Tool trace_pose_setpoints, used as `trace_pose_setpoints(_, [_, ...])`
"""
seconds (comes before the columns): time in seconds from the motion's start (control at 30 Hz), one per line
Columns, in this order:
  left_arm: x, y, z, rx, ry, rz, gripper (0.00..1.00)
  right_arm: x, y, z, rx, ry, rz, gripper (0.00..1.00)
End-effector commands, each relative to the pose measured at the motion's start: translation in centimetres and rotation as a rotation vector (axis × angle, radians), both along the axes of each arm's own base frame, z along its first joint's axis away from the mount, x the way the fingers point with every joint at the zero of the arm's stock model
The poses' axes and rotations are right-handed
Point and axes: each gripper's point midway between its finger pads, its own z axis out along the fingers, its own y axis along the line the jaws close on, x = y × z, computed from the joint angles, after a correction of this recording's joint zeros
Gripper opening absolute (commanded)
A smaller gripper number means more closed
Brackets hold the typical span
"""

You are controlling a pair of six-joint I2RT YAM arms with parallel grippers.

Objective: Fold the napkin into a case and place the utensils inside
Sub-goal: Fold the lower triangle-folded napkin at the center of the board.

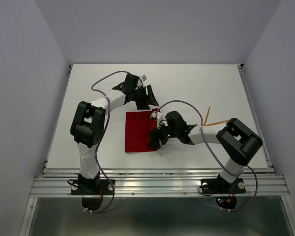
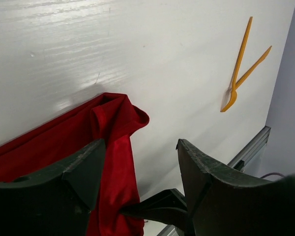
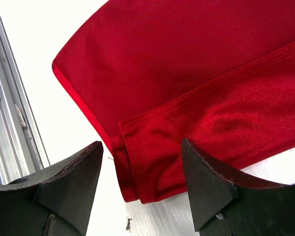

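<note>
The red napkin [image 1: 139, 132] lies flat mid-table, with its right edge folded over into a strip [image 3: 211, 128]. In the left wrist view its far right corner is bunched up [image 2: 115, 115]. My left gripper [image 1: 148, 100] is open and empty just beyond that corner, its jaws standing either side of the cloth's edge [image 2: 140, 152]. My right gripper [image 1: 156, 138] is open and empty over the folded strip's near corner [image 3: 142, 147]. The two orange utensils [image 1: 214, 118] lie crossed in a V on the table to the right, and they also show in the left wrist view [image 2: 241, 64].
The white table [image 1: 196, 88] has a metal rail along its near edge [image 1: 157, 183]; the rail also shows in the right wrist view [image 3: 10, 98]. A dark speck of lint [image 3: 128, 225] lies by the napkin's corner. Grey walls enclose the table.
</note>
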Motion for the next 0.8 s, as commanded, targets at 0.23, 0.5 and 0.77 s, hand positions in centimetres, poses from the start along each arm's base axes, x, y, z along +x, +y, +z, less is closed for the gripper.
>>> trace_pose_setpoints(0.23, [0.7, -1.2, -2.1, 0.108, -0.011, -0.044, 0.66, -1.1, -1.0, -1.4, -0.059, 0.032, -0.004, 0.71])
trace_pose_setpoints(0.5, [0.1, -1.6, -3.0, 0.133, -0.003, -0.057, 0.6, -1.1, -1.1, -1.4, -0.068, 0.038, -0.011, 0.71])
trace_pose_setpoints(0.77, [-0.4, -2.7, -2.8, 0.095, -0.002, -0.078, 0.52, -1.1, -1.2, -1.5, -0.074, 0.042, -0.017, 0.71])
